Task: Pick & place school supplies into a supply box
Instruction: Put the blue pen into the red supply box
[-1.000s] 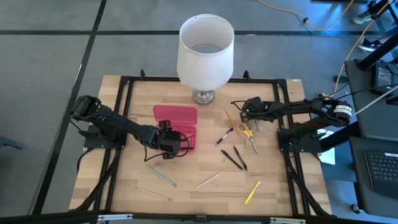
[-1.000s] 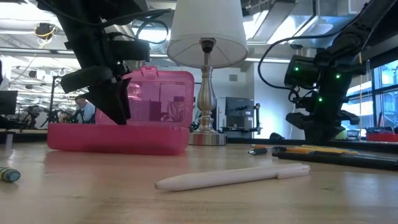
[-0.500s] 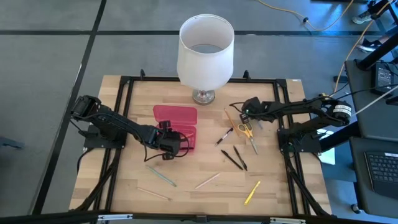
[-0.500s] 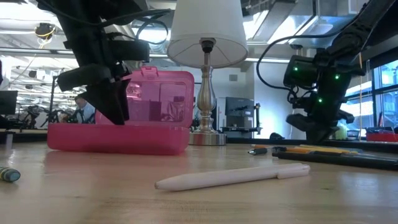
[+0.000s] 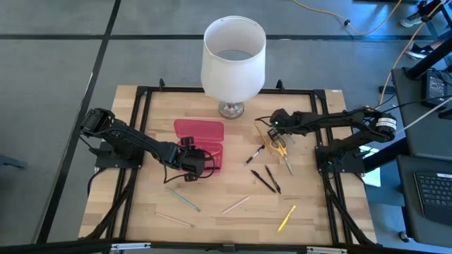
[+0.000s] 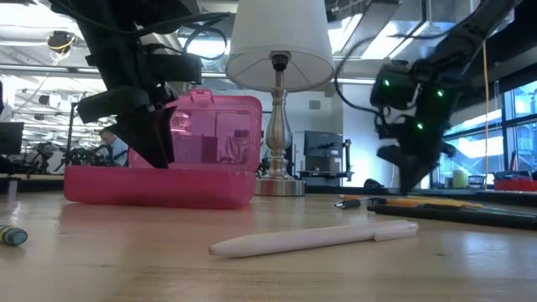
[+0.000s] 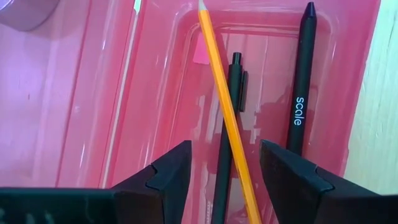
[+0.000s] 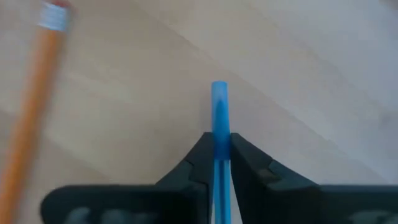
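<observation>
Blue pen sits clenched in the right hand beside the scissors, near the lamp; the left hand hovers released over the supply box mid-counter.

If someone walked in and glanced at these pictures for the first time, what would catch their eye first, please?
Probably the big white lampshade at the table's far edge, towering over everything. Next, the open pink supply box left of centre, with the left gripper open over it and an orange pencil and two black pens inside. To the right, the right gripper is shut on a thin blue pen.
</observation>
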Tool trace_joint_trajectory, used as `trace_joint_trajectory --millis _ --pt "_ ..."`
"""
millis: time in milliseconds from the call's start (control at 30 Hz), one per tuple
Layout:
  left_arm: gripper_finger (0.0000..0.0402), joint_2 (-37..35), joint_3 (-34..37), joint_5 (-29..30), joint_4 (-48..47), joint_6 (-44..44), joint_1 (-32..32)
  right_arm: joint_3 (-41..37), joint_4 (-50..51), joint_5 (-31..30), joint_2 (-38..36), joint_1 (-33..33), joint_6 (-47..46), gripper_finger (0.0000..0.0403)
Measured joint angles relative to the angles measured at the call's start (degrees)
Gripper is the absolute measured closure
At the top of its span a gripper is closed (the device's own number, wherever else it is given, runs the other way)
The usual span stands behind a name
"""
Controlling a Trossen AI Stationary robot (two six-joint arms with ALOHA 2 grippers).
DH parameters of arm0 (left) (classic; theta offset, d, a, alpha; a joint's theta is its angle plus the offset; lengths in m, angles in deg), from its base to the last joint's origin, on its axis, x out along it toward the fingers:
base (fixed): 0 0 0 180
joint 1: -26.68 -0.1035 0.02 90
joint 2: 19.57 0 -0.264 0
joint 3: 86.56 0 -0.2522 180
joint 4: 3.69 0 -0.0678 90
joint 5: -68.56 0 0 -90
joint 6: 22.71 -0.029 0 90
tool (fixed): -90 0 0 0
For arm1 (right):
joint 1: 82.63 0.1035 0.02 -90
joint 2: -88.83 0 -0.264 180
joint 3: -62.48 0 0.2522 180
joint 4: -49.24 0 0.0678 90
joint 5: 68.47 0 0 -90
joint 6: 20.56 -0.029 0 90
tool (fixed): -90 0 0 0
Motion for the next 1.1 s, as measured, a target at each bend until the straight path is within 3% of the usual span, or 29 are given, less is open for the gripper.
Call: trace_joint_trajectory --millis 267,400,833,1100 --pt "0.0229 0.0 0.0 0.0 7.1 -0.4 0.0 6.3 -1.3 1.2 -0.1 7.9 3.5 0.0357" --pt "0.0228 0.0 0.0 0.0 11.6 -3.0 0.0 8.9 -6.6 2.5 -0.1 13.3 7.1 0.0357" --pt "0.0238 0.0 0.0 -0.4 36.7 -19.8 0.0 9.3 -44.7 8.5 -0.2 29.3 26.5 0.0357" --pt "0.0237 0.0 0.0 -7.9 48.1 -28.4 0.0 9.3 -65.5 19.6 -0.2 35.0 39.1 0.0357"
